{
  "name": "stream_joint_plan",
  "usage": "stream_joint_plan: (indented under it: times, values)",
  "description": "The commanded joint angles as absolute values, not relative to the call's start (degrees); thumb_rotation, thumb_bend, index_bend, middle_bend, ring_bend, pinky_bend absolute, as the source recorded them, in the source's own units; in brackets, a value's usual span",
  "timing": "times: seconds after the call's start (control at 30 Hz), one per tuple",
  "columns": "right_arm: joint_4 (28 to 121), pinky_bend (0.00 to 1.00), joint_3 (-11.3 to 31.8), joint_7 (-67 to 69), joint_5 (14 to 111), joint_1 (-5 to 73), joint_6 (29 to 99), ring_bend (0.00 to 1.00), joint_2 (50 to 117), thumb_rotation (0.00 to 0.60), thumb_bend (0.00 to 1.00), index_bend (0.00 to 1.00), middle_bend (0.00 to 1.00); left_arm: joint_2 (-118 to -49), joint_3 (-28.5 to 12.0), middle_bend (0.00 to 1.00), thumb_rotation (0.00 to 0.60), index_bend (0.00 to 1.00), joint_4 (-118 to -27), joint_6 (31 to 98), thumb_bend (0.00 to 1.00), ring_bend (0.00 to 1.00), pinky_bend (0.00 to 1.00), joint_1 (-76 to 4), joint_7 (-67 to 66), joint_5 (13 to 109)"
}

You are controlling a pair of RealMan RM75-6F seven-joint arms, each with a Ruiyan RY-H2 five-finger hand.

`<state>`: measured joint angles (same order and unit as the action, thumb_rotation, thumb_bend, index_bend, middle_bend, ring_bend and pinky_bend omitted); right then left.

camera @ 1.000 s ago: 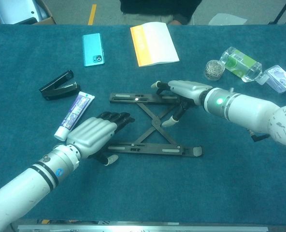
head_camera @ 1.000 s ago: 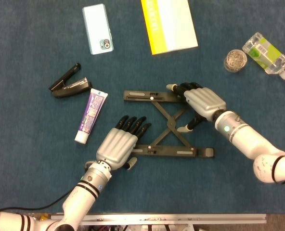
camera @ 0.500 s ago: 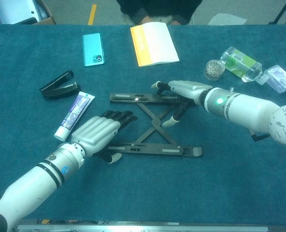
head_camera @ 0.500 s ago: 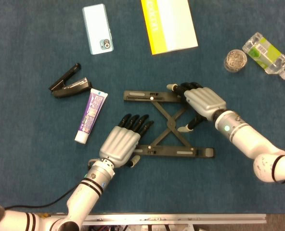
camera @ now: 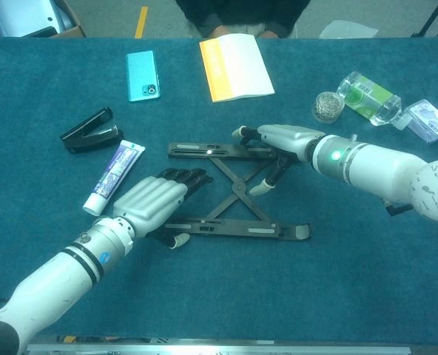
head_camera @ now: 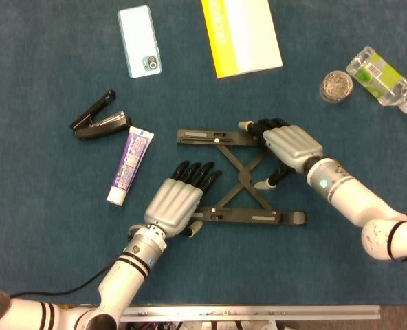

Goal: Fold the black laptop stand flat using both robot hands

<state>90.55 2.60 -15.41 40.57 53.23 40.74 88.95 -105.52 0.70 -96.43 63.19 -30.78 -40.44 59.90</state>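
Note:
The black laptop stand [head_camera: 243, 177] lies on the blue table mat with its crossed struts spread, far bar [head_camera: 203, 137] and near bar [head_camera: 258, 217] well apart. My left hand [head_camera: 178, 199] lies flat, fingers stretched out, over the left end of the near bar, with its thumb by the bar's front edge. My right hand [head_camera: 291, 146] curls over the right end of the far bar, its thumb tip [head_camera: 261, 184] against a strut. The chest view shows the same: stand [camera: 237, 188], left hand [camera: 149, 205], right hand [camera: 289, 140].
A toothpaste tube [head_camera: 129, 165] and a black stapler [head_camera: 99, 120] lie left of the stand, close to my left hand. A phone [head_camera: 139, 41] and yellow booklet [head_camera: 241, 34] lie at the back. A small jar [head_camera: 336, 86] stands and a clear bottle [head_camera: 379, 74] lies far right.
My left hand has slid forward and to the right, onto the left end of the near bar. The right hand and the stand have stayed put.

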Motion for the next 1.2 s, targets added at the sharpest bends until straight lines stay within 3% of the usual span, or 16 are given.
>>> stream_joint_plan:
  times: [0.03,1.2]
  values:
    - [90.6,0.04,2.5,-15.5,40.6,53.3,40.7,0.0,89.0,0.517,0.05,0.0,0.14,-105.6,0.6,0.0,0.6,0.0,-96.4,63.1,0.29,0.0,0.0,-30.9,-40.4,59.7]
    - [97.2,0.04,0.8,-15.0,42.6,53.6,40.2,0.0,87.2,0.516,0.05,0.0,0.14,-106.4,-1.3,0.0,0.6,0.0,-94.5,63.5,0.29,0.0,0.0,-31.6,-37.7,61.4]
